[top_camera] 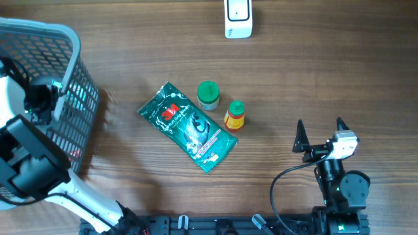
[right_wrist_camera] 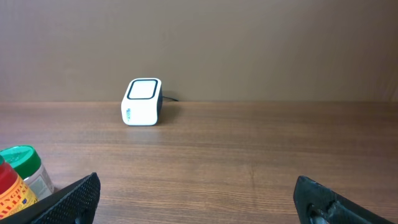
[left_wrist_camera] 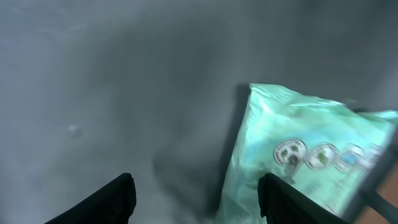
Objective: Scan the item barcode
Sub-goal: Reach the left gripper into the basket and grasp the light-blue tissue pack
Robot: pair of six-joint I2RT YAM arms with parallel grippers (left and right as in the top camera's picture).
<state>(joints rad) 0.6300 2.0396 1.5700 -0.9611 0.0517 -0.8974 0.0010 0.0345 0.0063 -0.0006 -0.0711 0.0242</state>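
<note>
Three items lie near the white box-shaped barcode scanner (top_camera: pixel 238 18). Inside the grey mesh basket (top_camera: pixel 65 46), the left gripper (left_wrist_camera: pixel 193 199) stands open beside a mint-green packet (left_wrist_camera: pixel 298 155); it should centre before pinching.

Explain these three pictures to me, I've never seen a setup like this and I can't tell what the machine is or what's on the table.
Two robot arms work at a wooden table. The top picture looks straight down; the other two come from cameras on each wrist. On the table lie a green packet, a green-lidded jar, a small red-and-yellow bottle and a white barcode scanner. The left arm reaches into a grey basket, its gripper beside a pale green packet, not gripping it. The right gripper rests open, holding nothing.
</note>
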